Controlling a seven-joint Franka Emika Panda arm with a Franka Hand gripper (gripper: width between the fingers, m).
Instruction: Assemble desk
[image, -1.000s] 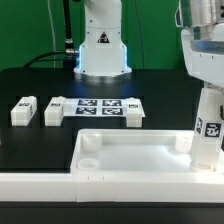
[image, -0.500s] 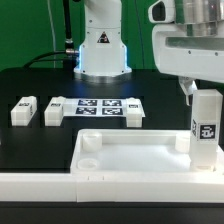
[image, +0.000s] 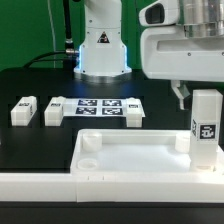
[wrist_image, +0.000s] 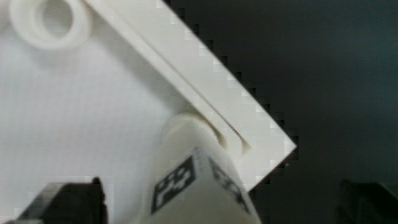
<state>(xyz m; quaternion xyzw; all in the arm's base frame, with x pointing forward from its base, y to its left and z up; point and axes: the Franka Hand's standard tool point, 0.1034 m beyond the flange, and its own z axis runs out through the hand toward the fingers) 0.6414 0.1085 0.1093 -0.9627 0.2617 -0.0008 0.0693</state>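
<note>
The white desk slab (image: 130, 158) lies rim-up near the table's front. One white tagged leg (image: 206, 125) stands upright in its near corner socket at the exterior view's right. My gripper (image: 202, 86) hangs just above that leg's top, open, with one finger (image: 181, 95) showing beside it. In the wrist view the leg (wrist_image: 192, 180) stands on the slab's corner (wrist_image: 107, 110) between my spread fingers (wrist_image: 71, 202), apart from both; the gripper (wrist_image: 199, 206) holds nothing. Two loose legs (image: 23, 110) (image: 54, 112) lie on the black table at the left.
The marker board (image: 97, 108) lies behind the slab, right of the loose legs. A long white rail (image: 60, 186) runs along the table's front edge. The arm's base (image: 103, 50) stands at the back. An empty socket (wrist_image: 50, 22) shows on the slab.
My gripper has let go of the upright leg. The leg stays standing in the corner socket.
</note>
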